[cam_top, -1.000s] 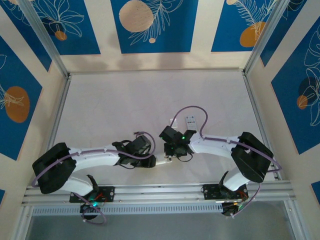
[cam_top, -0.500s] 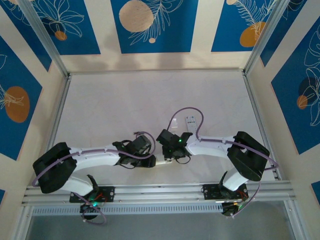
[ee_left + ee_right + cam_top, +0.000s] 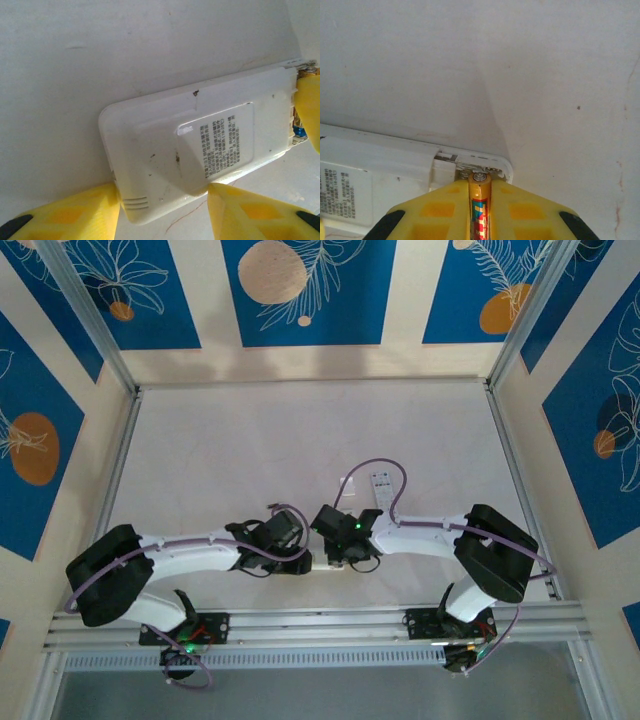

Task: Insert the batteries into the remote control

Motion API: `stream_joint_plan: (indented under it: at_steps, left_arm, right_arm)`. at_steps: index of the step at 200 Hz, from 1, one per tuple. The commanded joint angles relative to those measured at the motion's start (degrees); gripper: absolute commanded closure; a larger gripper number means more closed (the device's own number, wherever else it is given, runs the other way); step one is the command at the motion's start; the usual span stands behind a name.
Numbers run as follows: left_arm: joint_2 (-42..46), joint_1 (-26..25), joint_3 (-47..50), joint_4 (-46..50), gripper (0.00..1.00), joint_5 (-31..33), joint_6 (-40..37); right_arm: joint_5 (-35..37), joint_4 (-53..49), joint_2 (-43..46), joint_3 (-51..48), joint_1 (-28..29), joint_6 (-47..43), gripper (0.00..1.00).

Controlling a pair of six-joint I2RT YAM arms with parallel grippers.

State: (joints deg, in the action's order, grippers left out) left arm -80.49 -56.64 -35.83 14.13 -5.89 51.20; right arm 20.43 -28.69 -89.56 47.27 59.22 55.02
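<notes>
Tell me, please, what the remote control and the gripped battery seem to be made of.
Remote control: likely moulded plastic, white, semi-gloss, with vent slits and a glint on its label panel. Battery: probably metal can in printed orange wrap; bare silvery tip.

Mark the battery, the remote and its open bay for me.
battery (image 3: pixel 479 202): right wrist view, orange casing.
remote (image 3: pixel 150 150): left wrist view, white back left of the label.
bay (image 3: pixel 475 164): right wrist view, open end wall above the battery.
</notes>
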Motion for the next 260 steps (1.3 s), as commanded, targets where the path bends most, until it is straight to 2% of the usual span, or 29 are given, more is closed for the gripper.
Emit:
stream_joint_plan:
  at_steps: [1,80,181,204,260]
  left_arm:
    - [-0.64,-0.13,-1.41,-1.07,0.5,0.43,0.72]
    - [-1.09,-0.04,-1.43,-1.55,0.5,0.18,0.62]
    - [-1.6,-0.05,-1.3,-2.17,0.5,-0.25,0.66]
    - [-1.52,-0.05,-1.26,-2.43,0.49,-0.13,0.22]
    - [1.14,0.21,-1.17,-1.2,0.38,2.75,-1.57]
  right_arm:
    - [-3.15,-9.31,-2.99,-1.84,-0.28,3.6,0.82]
    - [-0.87,-13.66,1.23,3.23,-1.28,3.44,0.76]
    - [-1.4,-11.9,3.48,3.1,-2.9,2.67,0.74]
    - [-1.53,-11.27,5.09,2.7,-3.53,4.03,0.69]
    - [-5.89,-7.11,10.14,-3.5,-7.55,10.6,0.63]
